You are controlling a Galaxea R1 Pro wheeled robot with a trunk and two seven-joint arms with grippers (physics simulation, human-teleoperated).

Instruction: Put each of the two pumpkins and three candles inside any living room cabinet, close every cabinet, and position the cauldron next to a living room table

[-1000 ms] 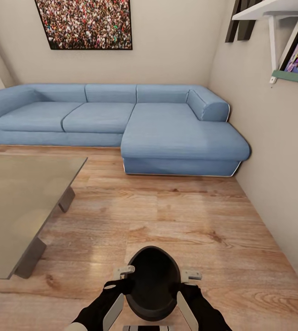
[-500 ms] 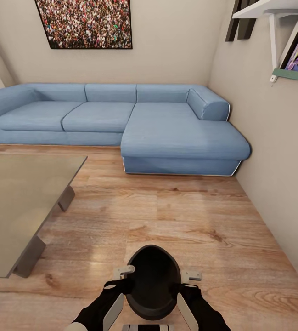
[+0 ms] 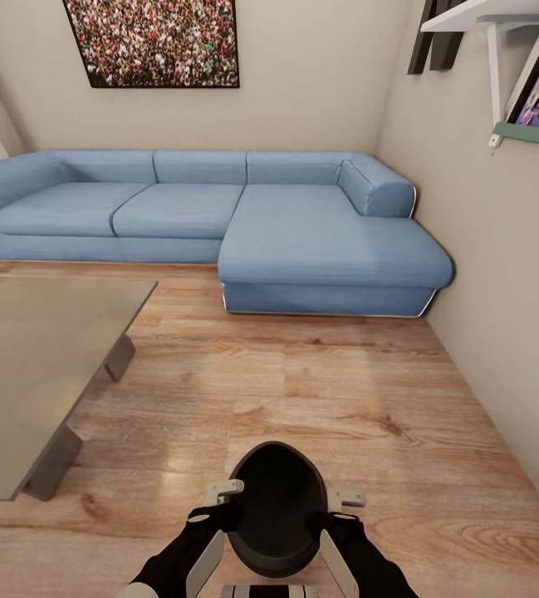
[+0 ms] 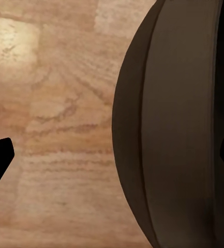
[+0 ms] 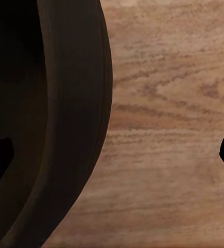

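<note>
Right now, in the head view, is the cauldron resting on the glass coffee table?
No, the cauldron is between the two grippers over the wooden floor, well apart from the table.

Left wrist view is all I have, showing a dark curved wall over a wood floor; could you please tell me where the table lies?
Observer: The low glass-topped coffee table stands ahead on the robot's left in the head view, apart from the round matte-black cauldron between the arms.
Operator: Thank you. How does the right gripper sit on the pot?
Observer: The right gripper has its jaws wide apart astride the cauldron's wall, one tip inside the mouth and one over the floor.
Operator: And what lies straight ahead?
Observer: A blue corner sofa, with wooden floor between it and the cauldron.
</note>
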